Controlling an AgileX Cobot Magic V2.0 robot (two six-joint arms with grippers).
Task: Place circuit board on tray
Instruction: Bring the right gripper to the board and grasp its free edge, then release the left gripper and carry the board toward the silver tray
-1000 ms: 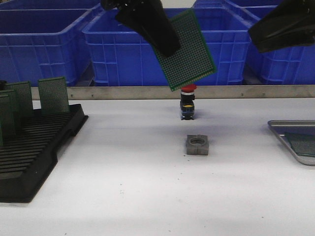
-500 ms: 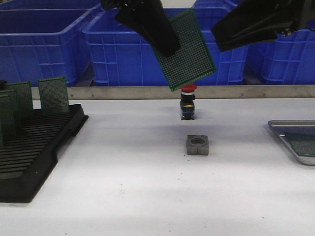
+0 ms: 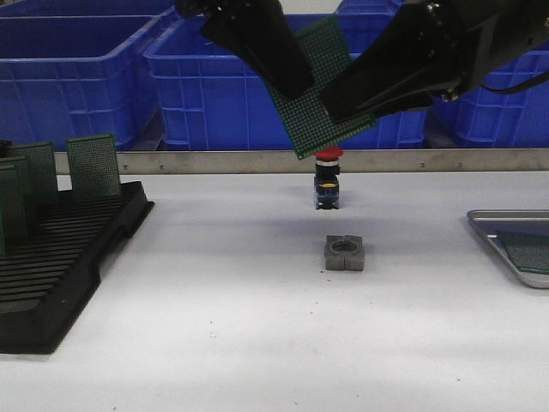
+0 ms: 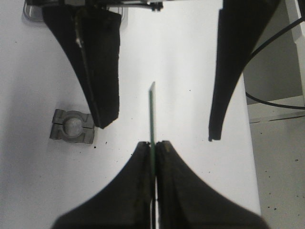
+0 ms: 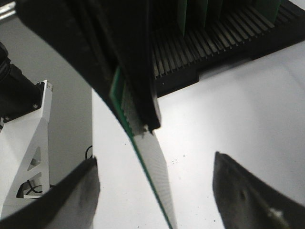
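High over the table's middle, my left gripper [image 3: 296, 84] is shut on a green circuit board [image 3: 336, 81], which hangs tilted. In the left wrist view the board [image 4: 152, 112] shows edge-on, pinched between the gripper's [image 4: 153, 144] closed fingers. My right gripper [image 3: 333, 107] has come in from the right and stands open, one finger on each side of the board's free end [image 5: 153, 164]; its fingers [image 5: 74, 198] do not touch it. The silver-grey tray [image 3: 502, 217] lies at the table's right edge with another green board [image 3: 527, 251] on it.
A black slotted rack [image 3: 64, 257] holding several upright boards stands at the left. A red-capped push button [image 3: 327, 180] and a grey metal block [image 3: 345, 253] sit mid-table under the grippers. Blue bins [image 3: 77, 73] line the back behind a metal rail.
My right gripper has swept left from the upper right corner and now straddles the held board. The left gripper and its board have stayed still.
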